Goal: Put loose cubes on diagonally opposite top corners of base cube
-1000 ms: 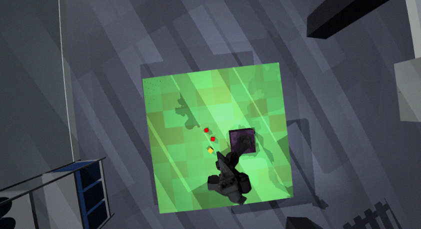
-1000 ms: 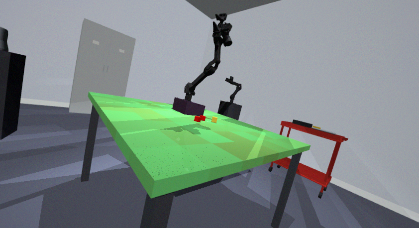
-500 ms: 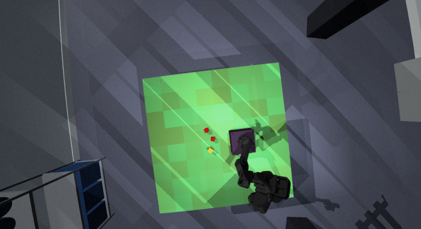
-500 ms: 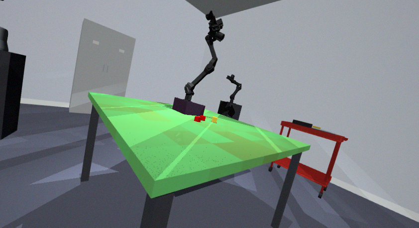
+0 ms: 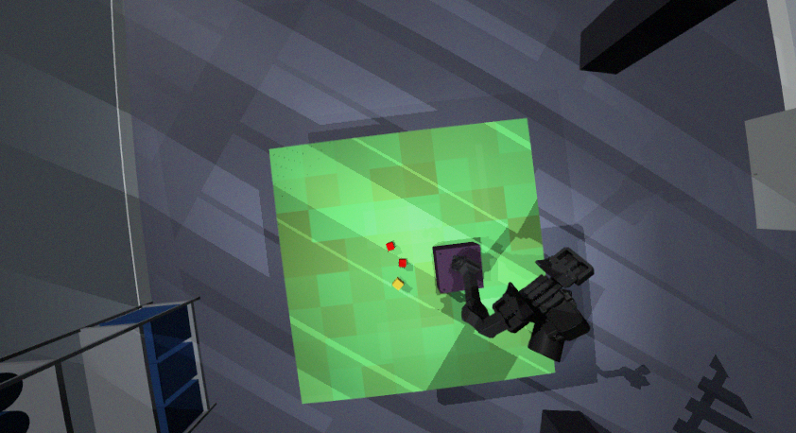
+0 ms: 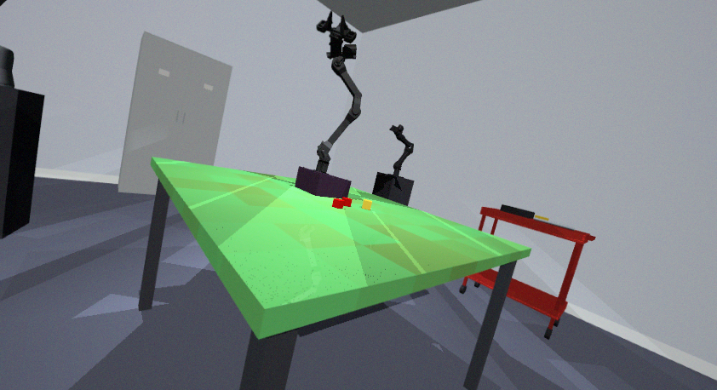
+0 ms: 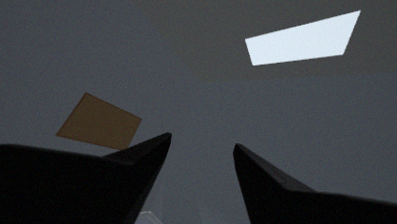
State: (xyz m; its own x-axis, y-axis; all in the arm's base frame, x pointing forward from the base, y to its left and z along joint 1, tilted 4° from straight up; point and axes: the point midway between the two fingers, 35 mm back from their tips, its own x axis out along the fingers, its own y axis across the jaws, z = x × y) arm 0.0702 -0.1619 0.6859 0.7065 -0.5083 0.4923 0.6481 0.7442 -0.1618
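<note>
One red cube (image 5: 390, 246) (image 6: 338, 203) rests on the green table. A second red cube (image 5: 402, 262) (image 6: 347, 202) rests close by, between it and a yellow cube (image 5: 398, 284) (image 6: 366, 204) in the overhead view. The yellow cube looks slightly larger and has nothing on top. All three stand apart on the table top. My gripper (image 5: 524, 272) (image 6: 336, 14) (image 7: 202, 142) is open and empty, raised high above the table, its fingers pointing up in the exterior view. No cube shows in the wrist view.
The purple base block (image 5: 445, 271) (image 6: 321, 182) under my arm stands right of the cubes in the overhead view. The green table (image 5: 334, 369) (image 6: 301, 287) carries it. A red cart (image 6: 557, 232) and another small arm on a dark pedestal (image 6: 407, 191) stand beyond the table.
</note>
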